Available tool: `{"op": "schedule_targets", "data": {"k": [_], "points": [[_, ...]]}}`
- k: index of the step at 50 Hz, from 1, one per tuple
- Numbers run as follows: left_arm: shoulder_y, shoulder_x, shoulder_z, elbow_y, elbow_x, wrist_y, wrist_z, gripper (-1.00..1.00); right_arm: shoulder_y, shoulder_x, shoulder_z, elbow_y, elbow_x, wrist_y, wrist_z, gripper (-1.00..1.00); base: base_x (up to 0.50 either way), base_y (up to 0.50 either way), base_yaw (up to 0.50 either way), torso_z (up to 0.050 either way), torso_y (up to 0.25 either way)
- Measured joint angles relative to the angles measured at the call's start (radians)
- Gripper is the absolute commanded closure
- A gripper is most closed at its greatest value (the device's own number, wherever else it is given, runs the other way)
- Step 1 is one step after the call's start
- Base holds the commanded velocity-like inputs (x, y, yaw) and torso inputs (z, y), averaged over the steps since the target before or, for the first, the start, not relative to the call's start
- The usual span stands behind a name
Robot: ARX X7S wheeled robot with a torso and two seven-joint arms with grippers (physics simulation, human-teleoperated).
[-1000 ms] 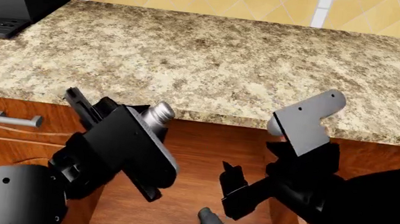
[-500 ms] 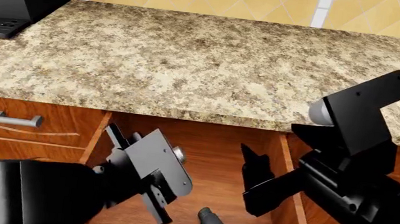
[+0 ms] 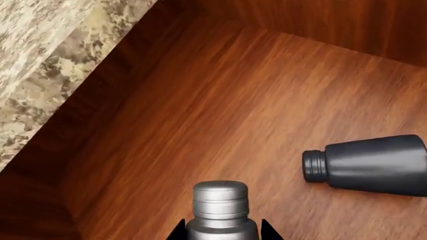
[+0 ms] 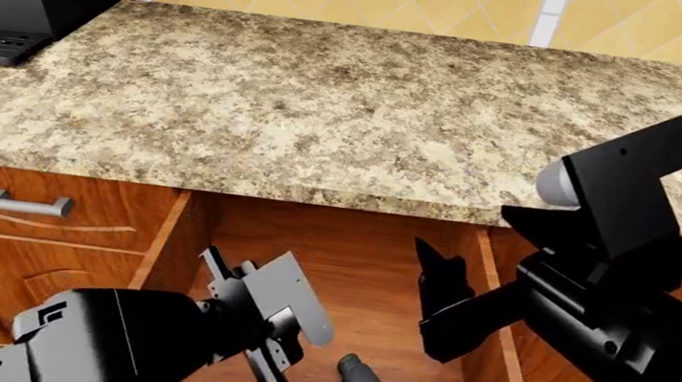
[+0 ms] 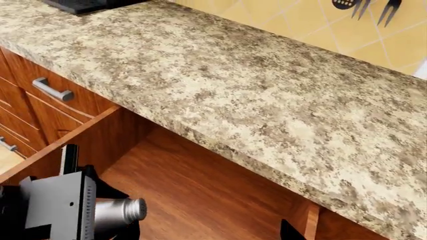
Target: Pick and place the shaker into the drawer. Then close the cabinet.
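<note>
Showing silver shaker [image 3: 220, 207] in left tool [image 3: 220, 235], hidden overhead.

Open drawer [image 5: 200, 195], left gripper [image 5: 67, 210] holding silver shaker [image 5: 120, 211], granite top [image 5: 253, 95]

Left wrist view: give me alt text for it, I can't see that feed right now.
The left gripper holds a silver, ridged-cap shaker over the open drawer's wooden floor. A dark grey shaker lies on its side on that floor, apart from it; speckled granite countertop fills one corner.
</note>
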Motion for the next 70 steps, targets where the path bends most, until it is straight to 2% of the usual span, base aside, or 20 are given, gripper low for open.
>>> {"op": "schedule_targets", "data": {"k": [15,16,34,45,52,59,70], "points": [[0.021,0.046,0.073,-0.102,0.071,0.037,0.035,1.00,0.006,0.002,-0.007,0.005,-0.003,-0.002,-0.005,-1.00,0.00,0.00,0.00,0.000,0.000],[0.022,0.048,0.077,-0.106,0.075,0.038,0.037,-1.00,0.006,0.002,-0.007,0.005,-0.003,-0.003,-0.006,-1.00,0.00,0.00,0.00,0.000,0.000],[0.013,0.058,0.107,-0.119,0.106,0.045,0.036,-1.00,0.003,0.012,-0.010,0.000,-0.003,-0.010,-0.010,-1.00,0.00,0.00,0.00,0.000,0.000],[-0.040,0.019,0.033,-0.008,0.051,0.016,0.008,-1.00,0.009,0.013,-0.014,-0.002,-0.001,-0.014,-0.009,-1.00,0.00,0.00,0.00,0.000,0.000],[-0.064,-0.037,-0.036,0.120,-0.011,-0.004,-0.028,-1.00,0.008,0.005,-0.009,-0.011,-0.020,-0.028,0.000,-1.00,0.00,0.00,0.00,0.000,0.000],[-0.059,-0.128,-0.125,0.302,-0.087,0.013,-0.089,-1.00,0.004,-0.001,0.020,-0.047,-0.041,-0.063,0.015,-1.00,0.00,0.00,0.00,0.000,0.000],[0.050,-0.283,-0.325,0.523,-0.144,0.203,-0.265,-1.00,-0.045,0.009,0.115,-0.148,-0.098,-0.130,0.018,-1.00,0.00,0.00,0.00,0.000,0.000]]}}
